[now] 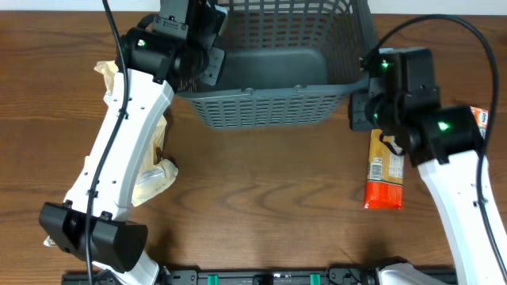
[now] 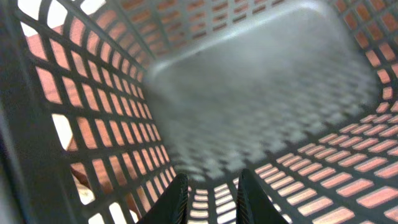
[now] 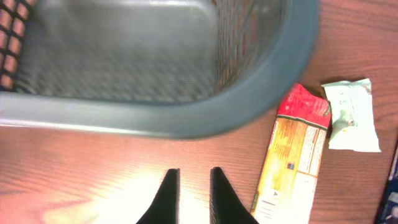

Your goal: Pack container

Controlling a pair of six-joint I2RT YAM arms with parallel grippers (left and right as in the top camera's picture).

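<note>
Tan packets lie at the table's left edge under the left arm. The left gripper sits inside the container, which stands far centre, with its fingers narrowly parted and empty. The right gripper hangs over bare wood just outside the container's near right corner, narrowly parted and empty, with a red-orange packet and a pale packet to its right.
</note>
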